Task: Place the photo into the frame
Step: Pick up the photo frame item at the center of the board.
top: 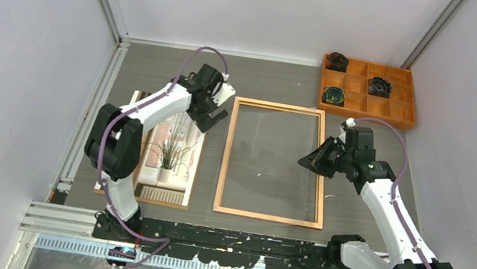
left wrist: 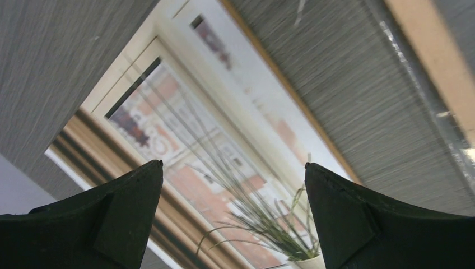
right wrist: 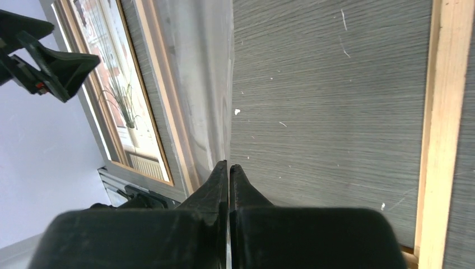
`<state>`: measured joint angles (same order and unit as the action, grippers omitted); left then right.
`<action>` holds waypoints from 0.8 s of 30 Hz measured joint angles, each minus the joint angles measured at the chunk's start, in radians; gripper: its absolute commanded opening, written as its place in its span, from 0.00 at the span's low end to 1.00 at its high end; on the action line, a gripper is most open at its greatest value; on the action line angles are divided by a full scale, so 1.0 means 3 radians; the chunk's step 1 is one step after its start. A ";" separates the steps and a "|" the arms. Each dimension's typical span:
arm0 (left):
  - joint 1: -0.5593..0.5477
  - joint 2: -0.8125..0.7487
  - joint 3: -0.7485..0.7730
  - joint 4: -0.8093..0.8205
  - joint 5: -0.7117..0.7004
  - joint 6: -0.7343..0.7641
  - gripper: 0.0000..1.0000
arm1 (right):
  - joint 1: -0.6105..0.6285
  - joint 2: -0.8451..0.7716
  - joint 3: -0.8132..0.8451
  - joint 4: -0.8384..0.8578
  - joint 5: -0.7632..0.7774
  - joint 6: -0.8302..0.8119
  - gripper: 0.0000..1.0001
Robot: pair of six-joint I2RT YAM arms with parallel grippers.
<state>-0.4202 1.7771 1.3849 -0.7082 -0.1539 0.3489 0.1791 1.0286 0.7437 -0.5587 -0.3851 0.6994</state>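
Seen from above, a grey table (top: pixel 280 83) w/ two white-and-black arms reaching in from the near edge: L arm (top: pixel 153 110) over the left half, R arm (top: pixel 392 217) over the right. The frame (top: pixel 226 154) lies flat at centre, thin orange-brown wood around a clear pane (top: pixel 274 162) w/ the tabletop showing through. The photo (top: pixel 171 153), a spiky potted plant at a window w/ a reddish building outside, lies flat just left of the frame, a strip of bare table between them; it's not in the frame. An orange tray (top: pixel 368 117) sits toward the far right corner, apart from the frame. The left gripper (top: pixel 211 117) hangs over the photo's far right corner, fingers (left wrist: pixel 112 224) spread wide w/ nothing between them. The right gripper (top: pixel 305 162) sits over the frame's right side, its fingers (right wrist: pixel 213 190) pressed together; whether a thin sheet is pinched between them can't be told. Small black round parts (top: pixel 379 86) sit in three tray compartments.
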 measured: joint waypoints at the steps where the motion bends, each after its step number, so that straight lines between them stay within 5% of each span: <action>1: -0.0053 0.0042 0.0024 -0.0004 0.0034 -0.0042 0.99 | -0.0041 -0.0005 0.0041 -0.0066 -0.0027 -0.0052 0.02; 24: -0.0451 0.0465 0.0272 -0.0036 0.0642 -0.0647 0.97 | -0.0168 -0.0142 0.0352 -0.0333 0.0294 -0.0411 0.03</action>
<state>-0.5556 1.9167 1.4666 -0.7189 0.0387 0.1547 0.1287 0.9859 0.8494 -0.6586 -0.2970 0.5762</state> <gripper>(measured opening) 0.971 0.029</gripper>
